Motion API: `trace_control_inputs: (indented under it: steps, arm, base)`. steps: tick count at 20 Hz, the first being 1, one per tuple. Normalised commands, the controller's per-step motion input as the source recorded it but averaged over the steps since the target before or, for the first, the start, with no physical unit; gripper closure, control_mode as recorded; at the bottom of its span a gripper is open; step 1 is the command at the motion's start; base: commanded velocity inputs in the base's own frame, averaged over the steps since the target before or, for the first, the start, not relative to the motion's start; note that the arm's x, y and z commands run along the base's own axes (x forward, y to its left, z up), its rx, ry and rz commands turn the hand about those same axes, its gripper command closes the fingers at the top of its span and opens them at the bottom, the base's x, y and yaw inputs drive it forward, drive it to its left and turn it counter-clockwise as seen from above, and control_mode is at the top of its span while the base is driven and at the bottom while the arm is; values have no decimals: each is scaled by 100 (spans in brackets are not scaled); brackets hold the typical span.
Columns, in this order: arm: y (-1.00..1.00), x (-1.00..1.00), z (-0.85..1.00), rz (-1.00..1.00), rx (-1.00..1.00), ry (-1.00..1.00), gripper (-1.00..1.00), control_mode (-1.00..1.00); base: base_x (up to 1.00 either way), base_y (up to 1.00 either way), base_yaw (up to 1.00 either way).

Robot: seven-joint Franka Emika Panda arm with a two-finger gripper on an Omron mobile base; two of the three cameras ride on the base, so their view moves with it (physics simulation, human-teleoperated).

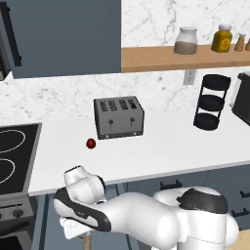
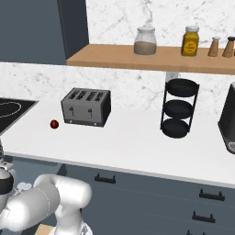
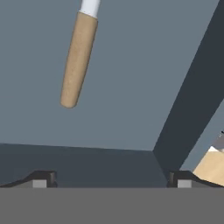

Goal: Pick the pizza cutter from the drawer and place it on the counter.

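A simulated kitchen, described from the robot outward. Nearest, in the hand view, the gripper [image 3: 111,181] points down into the drawer [image 3: 131,78], its two dark fingertips [image 3: 41,178] standing wide apart with nothing between them, so the hand is open and empty. Just beyond the tips lies the slate blue-grey drawer floor, and on it rests the pizza cutter [image 3: 78,59]: its tan wooden handle runs up to the top edge of that view, where a pale collar begins; the wheel is cut off. The cutter lies ahead of the left fingertip, apart from both tips and not between them. In the left base view the white arm [image 1: 127,215] folds low below the front edge of the counter [image 1: 161,146], reaching down toward the drawer. Farther back, the white counter carries a small dark red ball [image 1: 91,143], a grey toaster [image 1: 118,116] and a black tiered stand [image 1: 212,101], with a wooden shelf [image 2: 151,58] of jars above. By these pictures, the drawer is reached and the cutter found, but grasping, lifting and setting it on the counter are all yet to be done.
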Motion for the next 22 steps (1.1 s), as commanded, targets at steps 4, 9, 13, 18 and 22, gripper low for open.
trace_control_inputs:
  steps: [4, 9, 13, 18, 22]
  arm:
    - [8, 9, -18, 0, 0, -21, -100, -100]
    - [0, 5, -20, 0, 0, -14, -100, -100]
    - [0, 11, -23, 0, 0, -9, -100, -100]
    - [0, 18, -22, 0, 0, -6, -100, -100]
    - [8, 26, -17, 0, 0, -2, -100, -100]
  base:
    - [0, 0, 0]
    - [0, 0, 0]
    - [0, 0, 0]
    - [0, 0, 0]
    - [0, 0, 0]
